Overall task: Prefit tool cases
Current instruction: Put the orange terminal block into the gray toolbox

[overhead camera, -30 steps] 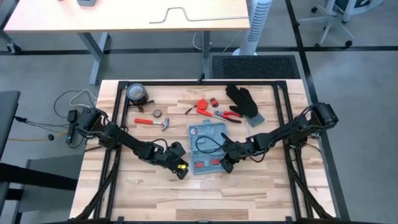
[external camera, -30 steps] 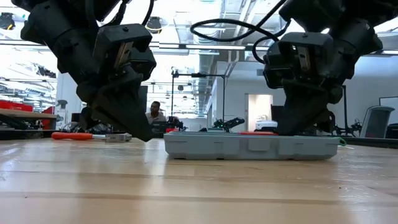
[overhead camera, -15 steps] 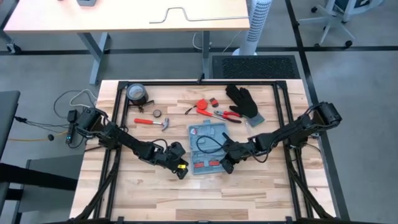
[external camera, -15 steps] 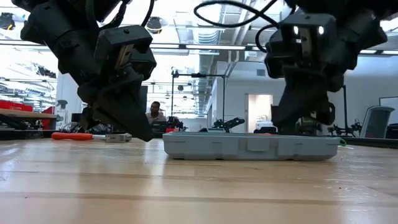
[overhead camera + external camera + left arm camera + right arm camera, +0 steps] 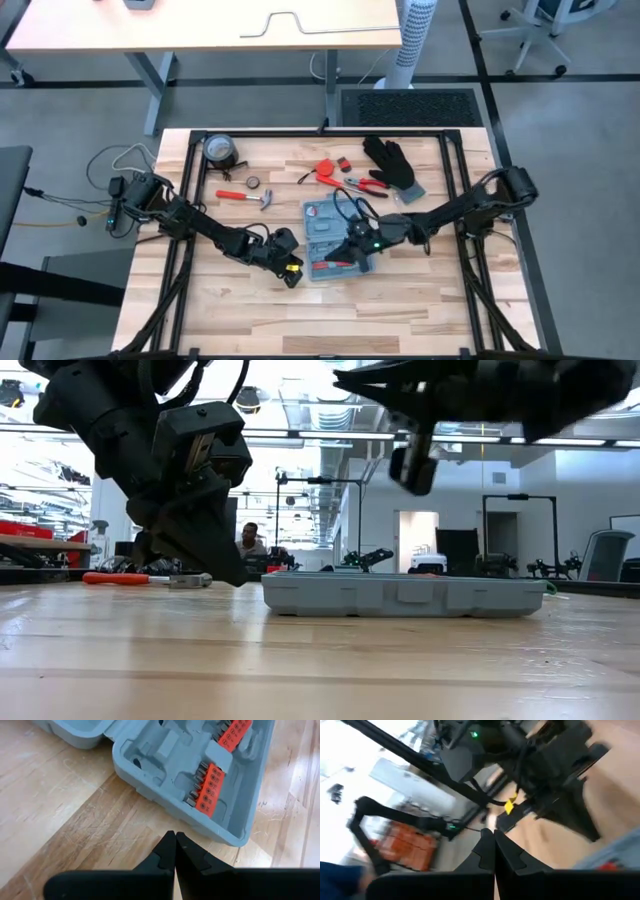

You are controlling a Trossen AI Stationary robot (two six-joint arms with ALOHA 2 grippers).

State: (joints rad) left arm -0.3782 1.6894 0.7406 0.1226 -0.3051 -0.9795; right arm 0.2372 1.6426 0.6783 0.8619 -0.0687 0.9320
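Note:
The light-blue tool case (image 5: 325, 215) lies open and flat on the wooden table, with orange bit strips (image 5: 209, 790) in its near half. My left gripper (image 5: 175, 836) is shut and empty. It points down at the table just off the case's near left corner (image 5: 238, 580). My right gripper (image 5: 493, 832) is also shut and empty. It hangs high above the case (image 5: 337, 256), roughly level, pointing toward the table's left (image 5: 342, 376). Its wrist view looks across at the left arm.
Beyond the case lie a red-handled hammer (image 5: 250, 198), a tape roll (image 5: 220, 150), red pliers (image 5: 345, 181) and a black glove (image 5: 392, 162). Bare wood stretches along the near edge (image 5: 330, 320). A person (image 5: 247, 540) sits far behind the table.
My right gripper has lifted off the right part of the case, gone up and toward the table's left over the case, and tipped from pointing down to roughly level. The case stays flat on the table.

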